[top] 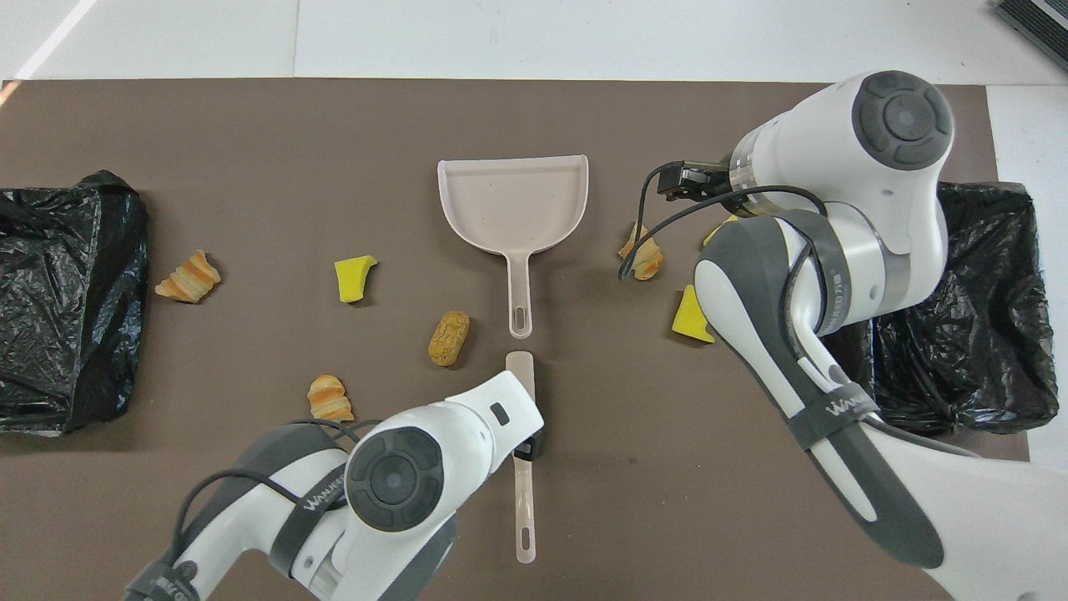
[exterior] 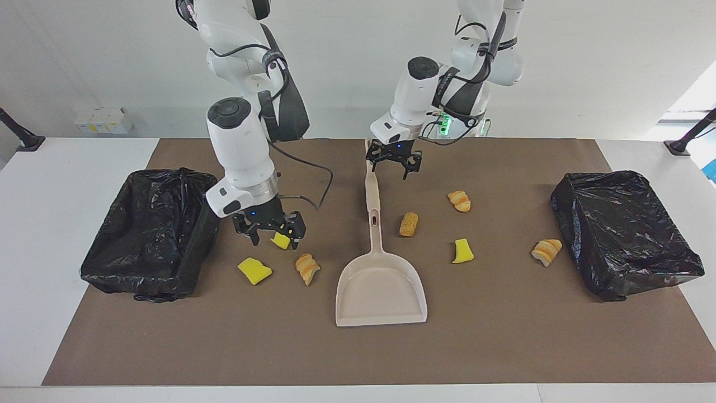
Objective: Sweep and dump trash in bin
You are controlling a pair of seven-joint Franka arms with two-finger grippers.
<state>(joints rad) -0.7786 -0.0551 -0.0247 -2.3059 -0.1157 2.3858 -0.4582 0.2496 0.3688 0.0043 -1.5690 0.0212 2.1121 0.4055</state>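
two arms over a brown mat, scraps scattered

a brown mat (exterior: 503, 347) covered most of a white table (exterior: 33, 235), with a plain white wall (exterior: 587, 67) at the robots' end. on the mat lay a beige dustpan (exterior: 380, 291), its handle toward the robots, and in line with it, nearer the robots, a beige scraper (exterior: 371, 184). a black-lined bin (exterior: 151, 235) sat at the right arm's end and another black-lined bin (exterior: 621, 229) at the left arm's end.

the trash lay loose on the mat, none in the pan: yellow sponge chunks (exterior: 254, 270) and a bread piece (exterior: 307, 267) toward the right arm's end of the dustpan, and a bread roll (exterior: 409, 224), a croissant piece (exterior: 459, 200), a sponge chunk (exterior: 462, 251) and another croissant piece (exterior: 546, 251) toward the left arm's end.

the right gripper (exterior: 270, 232) hung high near the sponge chunks (exterior: 281, 240), its claws spread and holding nothing. the left gripper (exterior: 393, 162) hovered over the scraper's handle, claws also spread apart and empty.
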